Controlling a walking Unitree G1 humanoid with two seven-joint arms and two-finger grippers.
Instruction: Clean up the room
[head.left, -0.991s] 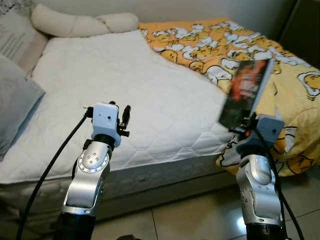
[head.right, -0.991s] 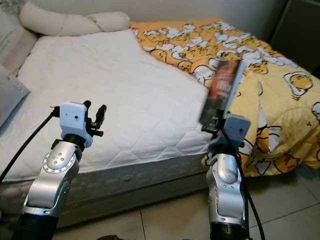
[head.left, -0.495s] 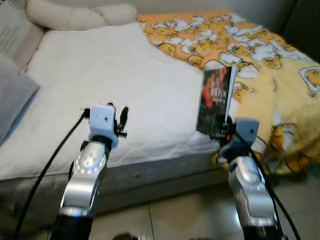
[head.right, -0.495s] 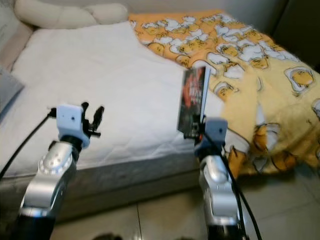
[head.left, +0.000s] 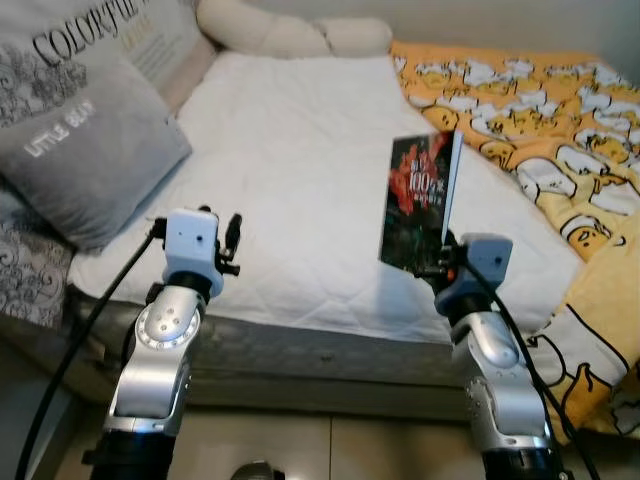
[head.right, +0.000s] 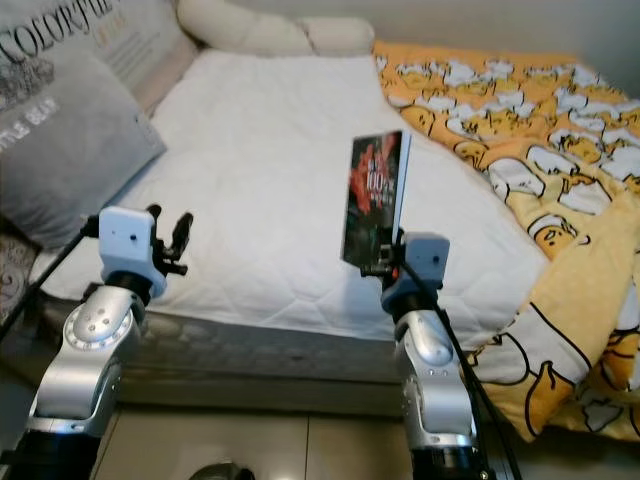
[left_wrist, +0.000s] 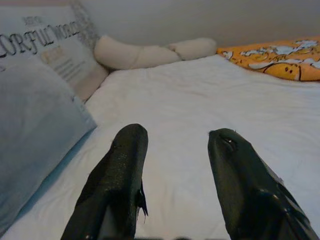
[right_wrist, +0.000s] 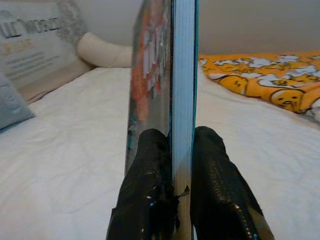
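Book (head.left: 420, 201) stood upright in your right hand (right_wrist: 172, 150), pinched at its lower edge above the bed's near side. Your left hand (left_wrist: 175, 150) hung spread and empty over the white mattress (head.left: 300, 150). Farther off lay grey pillows (head.left: 90, 150) and the yellow blanket (head.left: 540, 110).

A white bed (head.left: 300, 170) takes up most of the scene. Grey pillows (head.left: 90, 150) lie at its left side, a cream bolster (head.left: 290, 35) at its far end, a yellow duck-print blanket (head.left: 540, 130) on its right. Over the bed's near edge, the right gripper (head.left: 440, 262) holds a dark book (head.left: 418, 200) upright; the left gripper (head.left: 232, 240) hangs bare.
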